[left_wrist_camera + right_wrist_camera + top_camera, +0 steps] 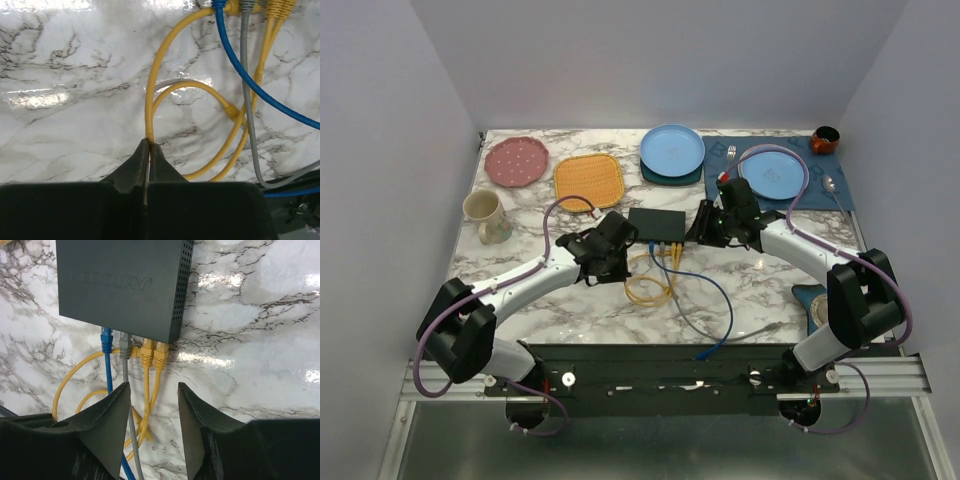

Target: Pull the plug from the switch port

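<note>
- The table (770,280) is glossy white marble with grey veins, and lamp glare shows on it in both wrist views. Plain pale walls (650,60) close it in at the back and on both sides.
- The switch (656,224) lies flat at the centre of the top view. Its sockets face the lower edge of the frame.
- In the right wrist view a blue plug (106,340), a grey plug (125,346) and two yellow plugs (154,353) sit in the switch ports.
- The right gripper (154,390) has its fingers spread apart, just below the yellow plugs and touching nothing.
- The left gripper (148,147) has its fingers pressed together. A yellow cable (150,100) runs up to their tips, but it is unclear whether it is pinched.
- Along the top of the frame are a pink plate (516,161), an orange mat (588,180), a blue plate (672,149) and a brown bowl (826,139). A mug (485,216) stands at the left.
</note>
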You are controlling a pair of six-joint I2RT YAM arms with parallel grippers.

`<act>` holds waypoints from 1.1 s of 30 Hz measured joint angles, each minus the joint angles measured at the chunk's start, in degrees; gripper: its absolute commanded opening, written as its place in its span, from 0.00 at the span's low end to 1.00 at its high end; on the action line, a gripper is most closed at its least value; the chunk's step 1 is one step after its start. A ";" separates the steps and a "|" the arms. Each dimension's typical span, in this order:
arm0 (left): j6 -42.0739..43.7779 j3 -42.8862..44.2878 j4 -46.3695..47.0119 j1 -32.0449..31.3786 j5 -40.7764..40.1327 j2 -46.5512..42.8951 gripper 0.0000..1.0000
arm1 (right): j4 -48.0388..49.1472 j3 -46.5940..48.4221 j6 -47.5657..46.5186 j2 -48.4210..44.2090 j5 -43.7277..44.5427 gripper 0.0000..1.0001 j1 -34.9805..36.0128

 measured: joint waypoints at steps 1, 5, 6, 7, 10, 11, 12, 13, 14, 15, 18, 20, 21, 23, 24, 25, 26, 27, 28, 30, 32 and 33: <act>0.02 0.22 0.00 0.00 0.92 -0.09 0.00 | 0.02 0.00 -0.02 0.00 -0.13 0.52 0.00; 1.31 1.44 -0.63 0.00 4.76 1.20 0.00 | 0.04 0.00 -0.46 0.02 -1.31 0.53 0.00; 1.95 2.14 -1.05 0.00 5.88 1.99 0.00 | 0.04 0.00 -0.48 0.02 -1.51 0.53 0.00; 2.49 2.73 -1.40 -0.02 6.51 2.60 0.00 | 0.02 0.00 -0.50 0.02 -1.66 0.54 0.00; 5.05 4.76 -3.26 -0.04 8.09 3.98 0.00 | 0.02 0.00 -0.90 0.02 -1.90 0.55 0.00; 6.05 5.49 -4.15 -0.04 8.11 4.04 0.00 | 0.02 0.00 -1.09 0.02 -1.88 0.56 0.00; 6.88 6.29 -5.38 -0.04 8.04 4.02 0.00 | 0.00 0.00 -1.33 0.02 -1.88 0.56 0.00; 7.34 6.86 -6.10 -0.04 7.87 3.98 0.00 | -0.02 0.00 -1.51 0.02 -1.86 0.56 0.00; 7.85 7.52 -6.91 -0.04 7.41 3.89 0.00 | -0.04 0.00 -1.68 0.02 -1.86 0.56 0.00; 8.26 7.96 -7.54 -0.04 6.95 3.76 0.00 | -0.07 0.00 -1.81 0.07 -1.86 0.56 0.00; 8.74 8.07 -8.92 -0.04 5.25 2.78 0.05 | -0.07 0.00 -1.92 0.52 -1.88 0.57 0.00; 8.74 7.65 -8.96 -0.04 4.13 2.36 0.37 | -0.04 -0.04 -1.92 0.90 -1.88 0.57 0.00; 8.68 7.23 -8.44 -0.04 3.93 2.32 0.52 | -0.02 -0.15 -1.88 0.94 -1.92 0.57 0.00; 8.31 5.07 -6.14 -0.04 3.54 2.34 0.80 | 0.09 -0.44 -1.86 0.85 -1.99 0.57 0.00; 7.48 3.89 -4.63 -0.04 3.82 2.32 0.87 | 0.13 -0.66 -1.88 0.76 -2.01 0.57 0.00; 6.36 2.25 -2.58 -0.04 4.26 2.29 0.98 | 0.17 -1.01 -1.88 0.57 -2.01 0.57 0.00; 5.51 0.42 -0.74 -0.04 4.59 2.29 0.98 | 0.13 -1.36 -1.92 0.31 -2.01 0.57 0.00; 4.72 -1.16 1.07 -0.04 4.98 2.29 0.98 | 0.13 -1.70 -1.92 0.00 -1.99 0.57 0.00; 3.74 -2.89 2.91 -0.04 5.42 2.29 0.96 | 0.13 -2.03 -1.92 -0.39 -1.99 0.57 0.00; 2.29 -4.70 5.18 -0.04 5.55 2.45 0.91 | 0.11 -2.27 -1.92 -0.81 -1.92 0.57 0.00; 1.46 -4.76 7.10 -0.04 5.35 3.28 0.86 | 0.20 -2.27 -1.90 -0.85 -1.90 0.57 0.00; 1.22 -4.24 7.80 -0.04 5.09 3.82 0.84 | 0.22 -2.32 -1.86 -0.83 -1.90 0.57 0.00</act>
